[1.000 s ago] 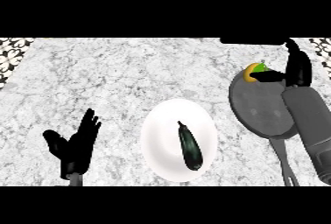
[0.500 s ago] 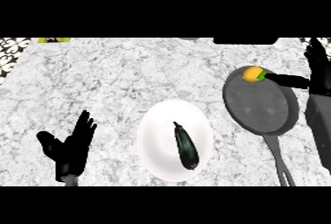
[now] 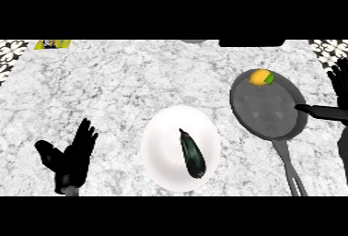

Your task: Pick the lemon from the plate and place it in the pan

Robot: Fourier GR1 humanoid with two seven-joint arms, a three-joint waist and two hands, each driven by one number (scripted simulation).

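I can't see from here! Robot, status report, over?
Left hand open, resting. Right hand open by pan. Lemon in pan, far rim. Nothing blocking.

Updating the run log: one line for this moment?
lemon: in pan, far edge | right hand: open, off lemon | left hand: open, resting lower left | plate: dark vegetable

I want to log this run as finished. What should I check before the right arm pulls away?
1. Lemon inside the pan: ok, it sits by the far rim.
2. Right hand apart from the lemon, fingers straight: ok.
3. Right hand clear of the pan: not ok, its thumb reaches over the pan's right rim; whether it touches, cannot tell.
4. Plate without the lemon: ok, only a dark long vegetable lies on it.
5. Left hand out of the way: ok, it is open, left of the plate.
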